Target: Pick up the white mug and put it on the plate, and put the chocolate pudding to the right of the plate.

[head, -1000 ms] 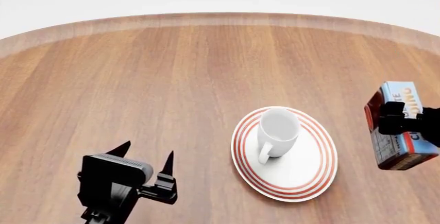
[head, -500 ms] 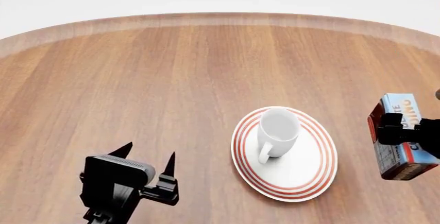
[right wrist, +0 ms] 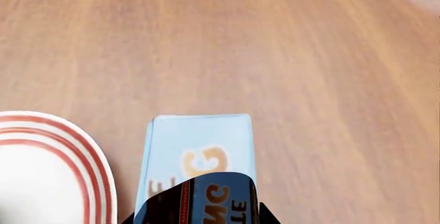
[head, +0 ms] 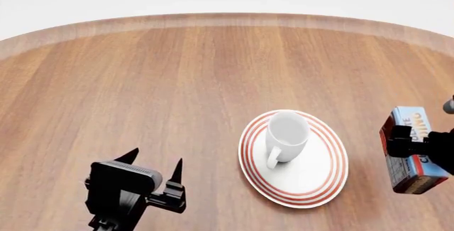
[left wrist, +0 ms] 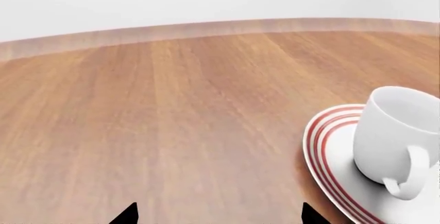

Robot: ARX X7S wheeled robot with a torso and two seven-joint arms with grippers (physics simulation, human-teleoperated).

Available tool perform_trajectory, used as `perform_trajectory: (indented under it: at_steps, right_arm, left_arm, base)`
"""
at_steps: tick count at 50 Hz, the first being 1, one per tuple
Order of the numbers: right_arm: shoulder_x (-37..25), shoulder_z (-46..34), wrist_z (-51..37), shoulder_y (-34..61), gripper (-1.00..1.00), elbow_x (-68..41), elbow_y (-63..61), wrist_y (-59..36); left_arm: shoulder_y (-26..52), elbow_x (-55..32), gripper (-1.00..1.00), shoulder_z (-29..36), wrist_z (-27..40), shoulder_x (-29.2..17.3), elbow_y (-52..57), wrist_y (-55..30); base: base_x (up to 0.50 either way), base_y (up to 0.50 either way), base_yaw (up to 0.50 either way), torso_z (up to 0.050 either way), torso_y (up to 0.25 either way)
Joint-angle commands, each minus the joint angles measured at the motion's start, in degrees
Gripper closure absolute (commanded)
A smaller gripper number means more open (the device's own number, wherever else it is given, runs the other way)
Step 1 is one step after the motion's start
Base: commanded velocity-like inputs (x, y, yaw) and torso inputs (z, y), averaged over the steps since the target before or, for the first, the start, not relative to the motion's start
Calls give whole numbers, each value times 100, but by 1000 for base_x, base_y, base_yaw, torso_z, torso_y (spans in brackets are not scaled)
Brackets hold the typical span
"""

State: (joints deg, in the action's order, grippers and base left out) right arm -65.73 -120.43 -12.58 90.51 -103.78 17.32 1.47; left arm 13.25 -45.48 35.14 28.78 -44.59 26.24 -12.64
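On the wooden counter (head: 177,82), the plain glossy white mug (head: 286,134) already stands on the red-ringed round white plate (head: 319,178). Right of it, the right pincer (head: 418,140), pinching the blue-and-brown chocolate pudding carton (head: 411,159), has sunk lower since a moment ago, so release looks close. The left pincer (head: 152,172) hangs spread and empty.

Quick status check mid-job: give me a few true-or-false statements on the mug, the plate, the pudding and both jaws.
1. The white mug stands on the plate. True.
2. The mug lies tipped on its side. False: it is upright, opening upward.
3. The right gripper holds the chocolate pudding. True.
4. The pudding is left of the plate. False: it is to the plate's right.
5. The left gripper grips the mug. False: its jaws are open and empty, apart from the plate.
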Motion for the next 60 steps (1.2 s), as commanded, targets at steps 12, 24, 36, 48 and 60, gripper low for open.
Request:
perform_trajectory:
  at_steps: [12, 24, 36, 48, 60]
  right_arm:
    - [278, 213, 291, -370, -100, 119, 266, 232]
    - [418, 239, 377, -633, -100, 42, 483, 368]
    - [178, 248, 218, -294, -100, 234, 147, 166]
    - [-706, 401, -321, 1383, -100, 991, -965, -1134]
    - [-1203, 737, -328, 2486, -100, 1674, -1808, -2069]
  left_arm:
    - [1, 48, -100, -125, -156, 174, -39, 11]
    - [-1, 61, -100, -111, -171, 195, -75, 20]
    - [-25, 77, -100, -105, -205, 205, -116, 63]
    - [-19, 69, -100, -109, -215, 201, -106, 70]
    - [-18, 61, -100, -118, -202, 182, -78, 65]
  base:
    - [0, 0, 0, 0, 0]
    - [0, 0, 0, 0, 0]
    - [0, 0, 0, 0, 0]
    - [0, 0, 0, 0, 0]
    - [0, 0, 0, 0, 0]
